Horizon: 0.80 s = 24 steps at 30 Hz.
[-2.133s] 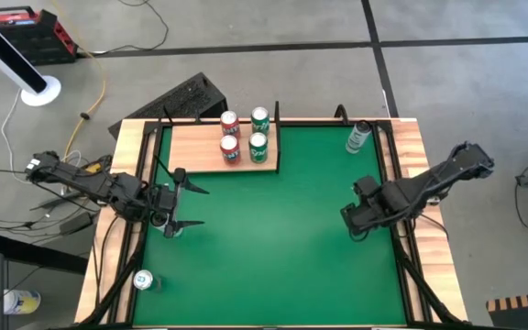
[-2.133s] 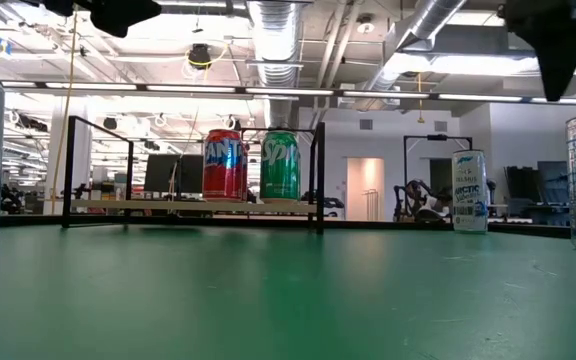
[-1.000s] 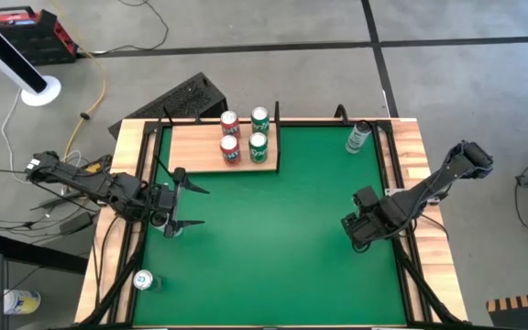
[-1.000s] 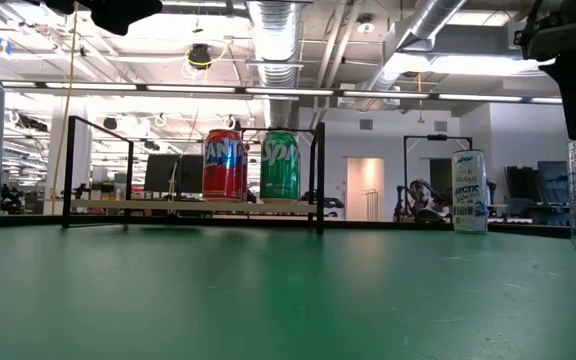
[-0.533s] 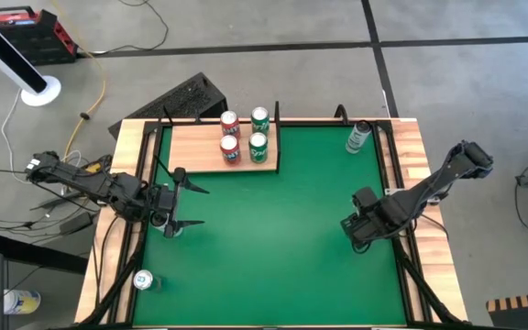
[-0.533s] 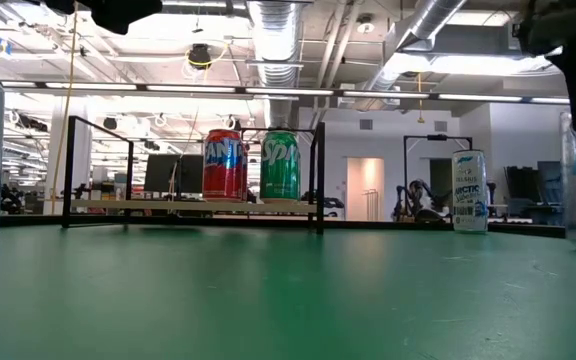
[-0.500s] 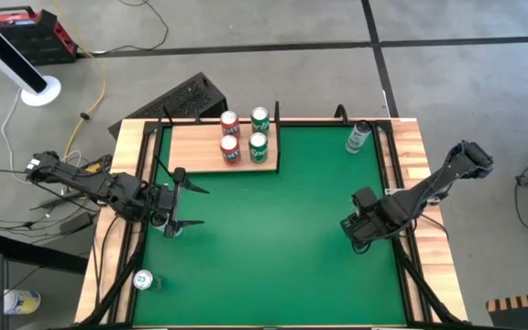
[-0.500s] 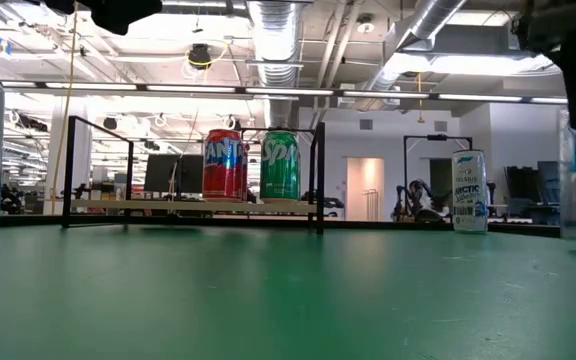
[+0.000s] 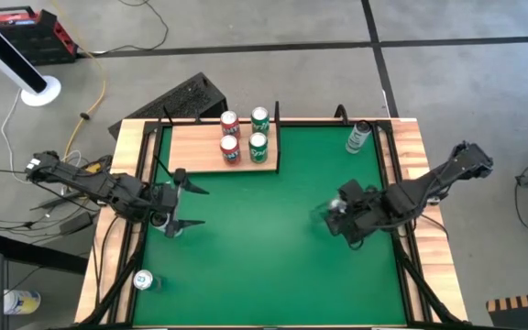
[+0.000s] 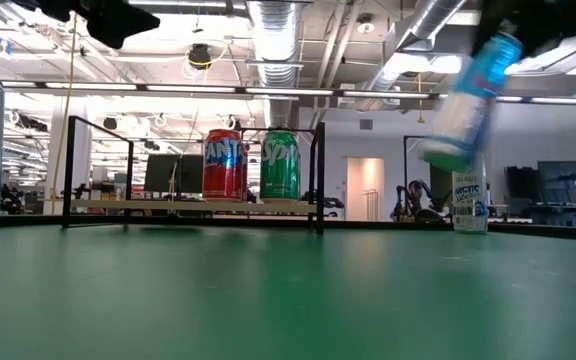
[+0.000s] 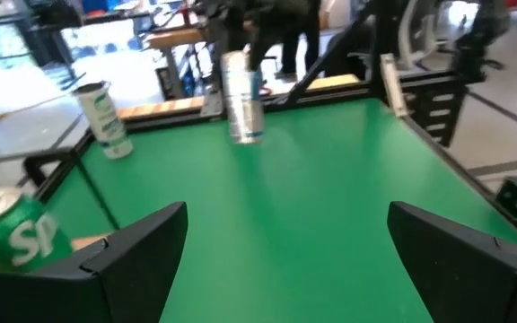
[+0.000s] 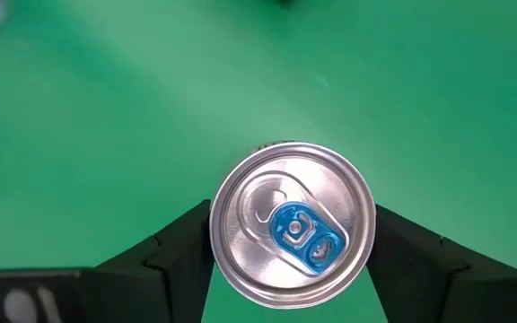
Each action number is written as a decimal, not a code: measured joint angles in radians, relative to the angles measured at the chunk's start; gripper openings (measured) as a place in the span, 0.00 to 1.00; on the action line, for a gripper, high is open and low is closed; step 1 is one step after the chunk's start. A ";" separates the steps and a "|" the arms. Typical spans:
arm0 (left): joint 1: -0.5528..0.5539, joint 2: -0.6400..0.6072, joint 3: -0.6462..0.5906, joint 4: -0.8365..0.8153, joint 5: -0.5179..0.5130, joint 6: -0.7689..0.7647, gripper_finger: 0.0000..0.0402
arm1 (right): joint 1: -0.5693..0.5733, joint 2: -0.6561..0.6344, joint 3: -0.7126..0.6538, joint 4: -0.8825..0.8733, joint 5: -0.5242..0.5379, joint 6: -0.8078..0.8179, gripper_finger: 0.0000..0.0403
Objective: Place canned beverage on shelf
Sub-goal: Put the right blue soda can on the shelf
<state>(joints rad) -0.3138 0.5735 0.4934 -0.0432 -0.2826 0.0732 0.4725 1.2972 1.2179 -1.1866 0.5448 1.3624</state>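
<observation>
The shelf (image 9: pixel 204 147) is a light-wood board with thin black uprights at the table's far left. Two red cans and two green cans (image 9: pixel 258 147) stand on it. My right gripper (image 9: pixel 345 215) is shut on a slim silver-and-blue can (image 10: pixel 473 90) right of the table's middle. The can is off the table and tilted. Its top shows in the right wrist view (image 12: pixel 293 224). My left gripper (image 9: pixel 186 203) waits open and empty over the table's left side, and the left wrist view (image 11: pixel 285 260) shows it too. My right gripper pinches the can's side wall just under its top rim (image 12: pixel 218 235) between its two fingers, one on each side. The fingers (image 12: pixel 182 247) come from above, pointing down. The can hangs below them, clear of the table, with its bottom swung out (image 10: pixel 448 150).
A white-and-green can (image 9: pixel 358 137) stands at the far right corner. A silver can (image 9: pixel 170 228) stands under my left arm, and another (image 9: pixel 142 280) stands near the front left corner. The green middle of the table (image 9: pixel 264 238) is bare.
My right gripper has lifted the slim can off the table at the right side. It has carried the can up and toward the table's left. The can stood upright before and now hangs tilted, clear of the table.
</observation>
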 joint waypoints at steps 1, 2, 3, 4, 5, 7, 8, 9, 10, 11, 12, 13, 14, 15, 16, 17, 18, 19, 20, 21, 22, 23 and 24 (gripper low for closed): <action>0.000 0.000 0.000 -0.004 -0.021 -0.009 0.92 | -0.016 0.011 0.017 0.039 0.000 -0.049 0.66; 0.000 0.000 0.000 -0.011 -0.039 -0.022 0.92 | -0.033 0.027 0.040 0.071 0.000 -0.096 0.66; 0.000 -0.001 0.000 -0.023 -0.053 -0.034 0.92 | -0.051 0.046 0.063 0.098 0.000 -0.146 0.66; 0.000 0.000 0.000 -0.035 -0.064 -0.042 0.92 | -0.068 0.068 0.091 0.119 -0.001 -0.193 0.66; 0.000 0.000 0.000 -0.047 -0.065 -0.045 0.92 | -0.083 0.093 0.123 0.136 -0.006 -0.243 0.66; 0.000 0.000 0.000 -0.052 -0.065 -0.050 0.92 | -0.112 0.153 0.205 0.156 -0.014 -0.335 0.66; 0.000 0.000 0.000 -0.053 -0.065 -0.054 0.92 | -0.125 0.187 0.253 0.156 -0.017 -0.380 0.66; 0.000 0.000 0.000 -0.055 -0.065 -0.058 0.92 | -0.139 0.220 0.304 0.151 -0.018 -0.426 0.66; 0.000 0.000 0.000 -0.056 -0.065 -0.059 0.92 | -0.152 0.252 0.353 0.148 -0.019 -0.470 0.66; 0.000 0.001 0.000 -0.057 -0.065 -0.058 0.92 | -0.167 0.286 0.407 0.147 -0.021 -0.520 0.66; 0.000 0.000 0.000 -0.057 -0.065 -0.054 0.92 | -0.183 0.318 0.463 0.151 -0.026 -0.568 0.66; 0.000 0.000 0.000 -0.057 -0.065 -0.049 0.92 | -0.197 0.350 0.514 0.155 -0.035 -0.619 0.66; 0.000 0.000 0.000 -0.057 -0.065 -0.043 0.92 | -0.215 0.383 0.568 0.156 -0.046 -0.671 0.66; 0.000 0.000 0.000 -0.057 -0.065 -0.040 0.92 | -0.232 0.415 0.618 0.155 -0.056 -0.720 0.66; 0.000 0.000 0.000 -0.057 -0.065 -0.039 0.92 | -0.250 0.448 0.668 0.153 -0.064 -0.765 0.66; 0.000 0.000 0.000 -0.057 -0.065 -0.039 0.92 | -0.268 0.479 0.717 0.157 -0.073 -0.810 0.66; 0.000 0.000 0.000 -0.057 -0.065 -0.039 0.92 | -0.288 0.511 0.764 0.166 -0.083 -0.855 0.66; 0.000 0.000 0.000 -0.058 -0.065 -0.038 0.92 | -0.309 0.541 0.808 0.178 -0.103 -0.904 0.66; 0.000 0.000 0.000 -0.061 -0.065 -0.037 0.92 | -0.332 0.571 0.853 0.192 -0.134 -0.952 0.66; 0.001 0.000 0.000 -0.067 -0.065 -0.037 0.92 | -0.354 0.600 0.896 0.208 -0.167 -0.998 0.66; 0.001 0.000 0.000 -0.072 -0.065 -0.037 0.92 | -0.378 0.630 0.939 0.221 -0.201 -1.041 0.66; 0.001 0.000 0.000 -0.077 -0.065 -0.036 0.92 | -0.401 0.660 0.983 0.232 -0.233 -1.083 0.66; 0.001 0.000 0.000 -0.078 -0.065 -0.036 0.92 | -0.423 0.688 1.022 0.240 -0.263 -1.124 0.66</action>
<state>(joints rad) -0.3130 0.5739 0.4934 -0.1217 -0.3477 0.0368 0.0497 1.9847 2.2399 -0.9465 0.2821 0.2387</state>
